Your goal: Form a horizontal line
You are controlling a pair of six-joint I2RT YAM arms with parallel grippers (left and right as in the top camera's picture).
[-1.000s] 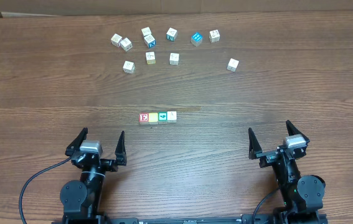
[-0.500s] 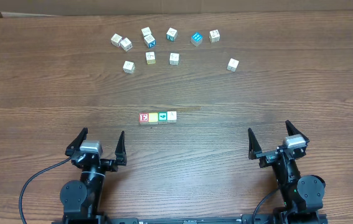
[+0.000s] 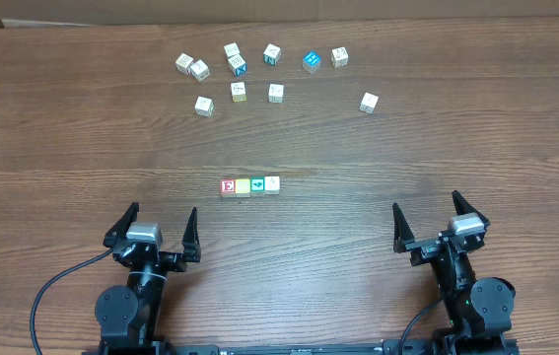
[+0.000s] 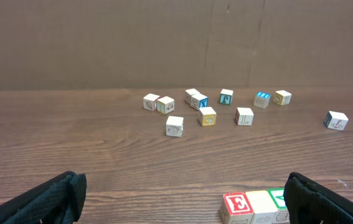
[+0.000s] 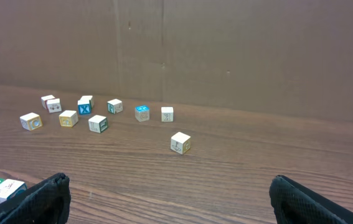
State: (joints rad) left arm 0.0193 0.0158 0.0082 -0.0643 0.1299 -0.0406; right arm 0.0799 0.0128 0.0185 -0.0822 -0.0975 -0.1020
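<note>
Judging by the row, the line looks finished: red "E" cube [image 3: 227, 186], pale yellow cube [image 3: 243, 186], teal-green cube [image 3: 257, 185] and whitish cube [image 3: 272, 184] sit edge to edge, left to right, mid-scene on the grained brown worktop [image 3: 62, 148]. Left gripper [image 3: 161, 223] and right gripper [image 3: 427, 211] rest near, jaws spread, empty. Square-edged painted wood; the whitish one possibly needs nudging nearer.

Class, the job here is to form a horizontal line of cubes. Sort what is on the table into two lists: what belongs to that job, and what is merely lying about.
Belongs to the job, side by side in a row mid-table:
red "E" cube
pale yellow cube
teal-green cube
whitish cube

Just lying about, scattered at the far side:
bright blue-faced cube
lone white cube
yellow-faced cube
other loose cubes
</note>
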